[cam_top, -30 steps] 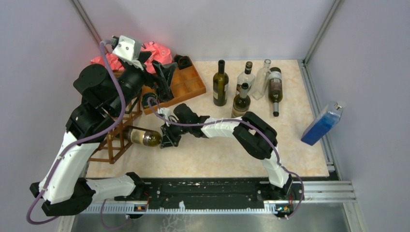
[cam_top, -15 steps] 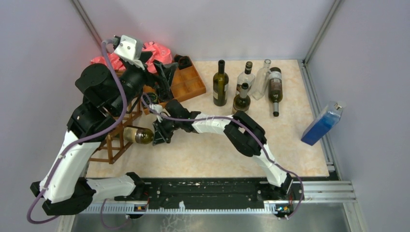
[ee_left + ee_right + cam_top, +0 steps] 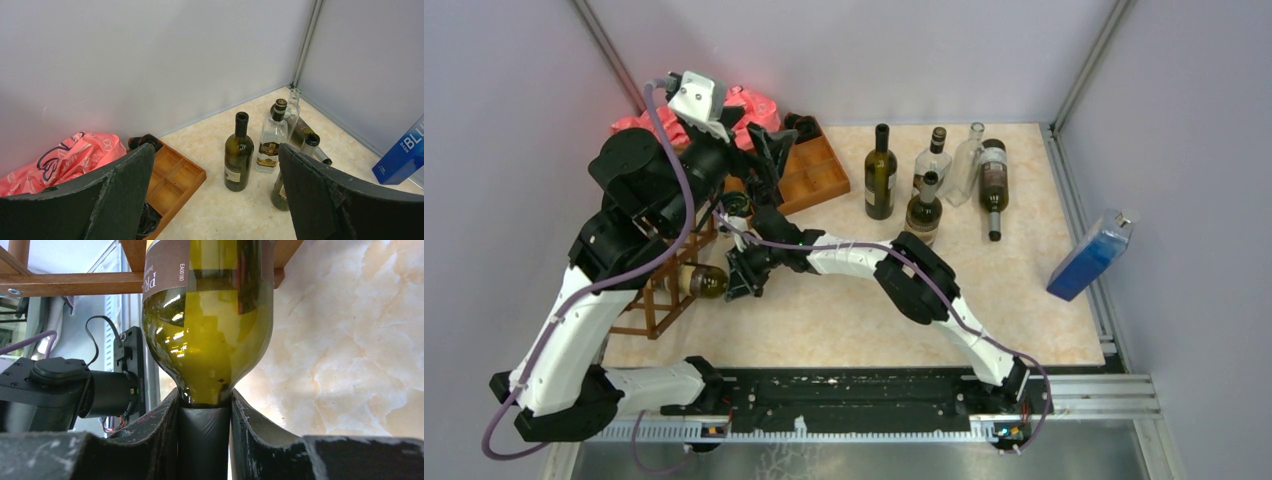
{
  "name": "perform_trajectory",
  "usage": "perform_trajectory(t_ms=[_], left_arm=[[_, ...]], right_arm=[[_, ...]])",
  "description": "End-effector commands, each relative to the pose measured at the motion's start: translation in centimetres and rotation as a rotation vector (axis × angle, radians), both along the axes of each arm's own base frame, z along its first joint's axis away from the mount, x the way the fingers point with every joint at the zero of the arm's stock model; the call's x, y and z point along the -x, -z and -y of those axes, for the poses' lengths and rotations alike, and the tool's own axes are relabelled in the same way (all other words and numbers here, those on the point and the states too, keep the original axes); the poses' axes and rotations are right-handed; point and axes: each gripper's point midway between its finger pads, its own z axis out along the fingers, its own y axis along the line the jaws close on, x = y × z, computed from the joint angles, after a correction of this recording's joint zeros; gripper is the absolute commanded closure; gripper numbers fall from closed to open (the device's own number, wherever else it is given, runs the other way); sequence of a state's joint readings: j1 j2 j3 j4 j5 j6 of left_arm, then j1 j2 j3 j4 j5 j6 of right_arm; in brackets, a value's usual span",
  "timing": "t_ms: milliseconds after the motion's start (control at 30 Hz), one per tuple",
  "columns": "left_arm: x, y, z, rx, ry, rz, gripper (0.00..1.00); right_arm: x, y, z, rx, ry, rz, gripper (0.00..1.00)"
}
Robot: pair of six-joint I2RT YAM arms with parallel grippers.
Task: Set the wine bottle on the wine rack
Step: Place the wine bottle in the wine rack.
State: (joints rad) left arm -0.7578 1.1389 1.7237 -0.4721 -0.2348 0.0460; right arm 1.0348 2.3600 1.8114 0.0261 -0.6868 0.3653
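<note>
The wine bottle point(image 3: 708, 281) lies on its side, its green body partly inside the dark wooden wine rack point(image 3: 652, 303) at the table's left edge. My right gripper point(image 3: 738, 274) is shut on its black-foiled neck. In the right wrist view the fingers point(image 3: 160, 425) clamp the neck point(image 3: 204, 440), and the labelled body point(image 3: 210, 335) passes between the rack's slats point(image 3: 75, 284). My left gripper point(image 3: 766, 160) hangs open and empty above the tray, well back from the rack; its wide-apart fingers point(image 3: 120, 190) frame the far bottles.
An orange-brown compartmented tray point(image 3: 816, 176) and a pink bag point(image 3: 749, 105) sit behind the rack. Several other bottles stand or lie at the back centre point(image 3: 880, 175), also seen from the left wrist point(image 3: 238, 155). A blue box point(image 3: 1089, 258) leans at the right wall.
My right arm has slid left, carrying the bottle base-first further into the rack. The left arm has barely shifted and stays open.
</note>
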Motion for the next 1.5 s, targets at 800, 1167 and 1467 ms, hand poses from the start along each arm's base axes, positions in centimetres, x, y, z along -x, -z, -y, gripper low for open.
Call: perform_trajectory(t_ms=[800, 1167, 1467], left_arm=[[0.6, -0.5, 0.9, 0.024, 0.053, -0.009, 0.01], [1.1, -0.4, 0.9, 0.068, 0.073, -0.021, 0.01], [3.1, -2.4, 0.6, 0.21, 0.13, -0.005, 0.01]], right_arm=[[-0.5, -7.6, -5.7, -0.233, -0.045, 0.021, 0.9], [-1.9, -5.6, -5.5, -0.181, -0.008, 0.07, 0.42], [-4.3, -6.4, -3.2, -0.141, 0.0, 0.169, 0.19]])
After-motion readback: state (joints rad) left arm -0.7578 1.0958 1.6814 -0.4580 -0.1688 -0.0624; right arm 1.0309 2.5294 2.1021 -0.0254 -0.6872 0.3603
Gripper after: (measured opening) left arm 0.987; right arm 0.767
